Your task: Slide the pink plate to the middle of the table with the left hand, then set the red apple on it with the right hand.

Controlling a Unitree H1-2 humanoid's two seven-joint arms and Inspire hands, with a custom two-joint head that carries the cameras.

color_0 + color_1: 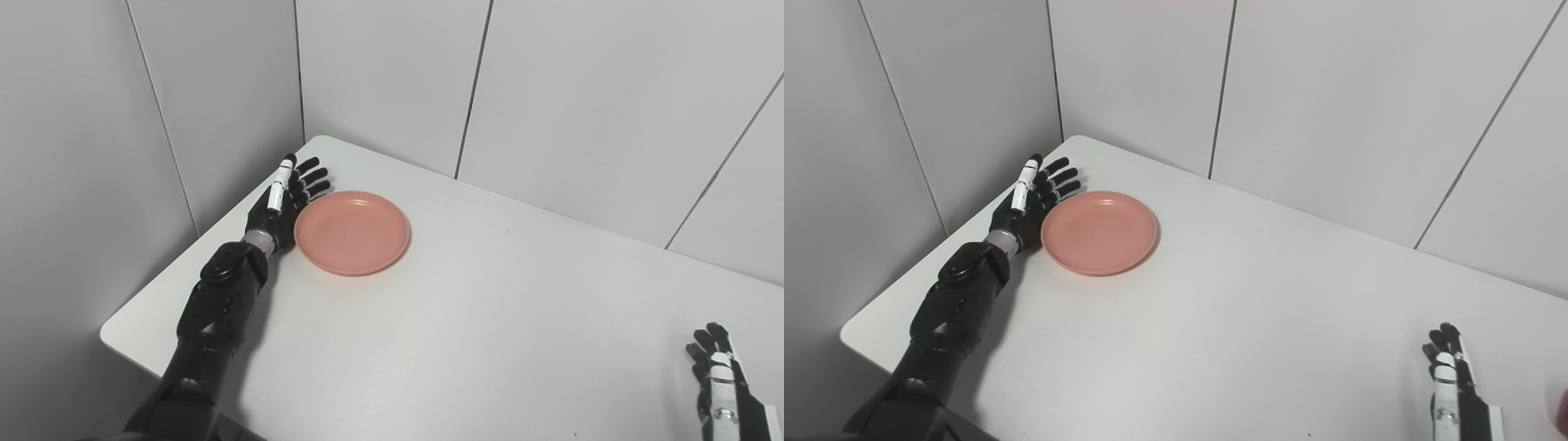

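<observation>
A pink plate (351, 231) lies empty on the white table (478, 318), toward its far left corner. My left hand (286, 196) stands on edge against the plate's left rim, fingers straight and apart, holding nothing. My right hand (716, 376) rests low at the near right of the table, fingers extended and open, with nothing in it. A small reddish sliver (1562, 409) shows at the right border of the right eye view, too cut off to identify. No whole apple is visible in either view.
Grey panelled walls (380, 79) close in the table at the back and on the left. The table's left edge (184, 257) runs close beside my left forearm.
</observation>
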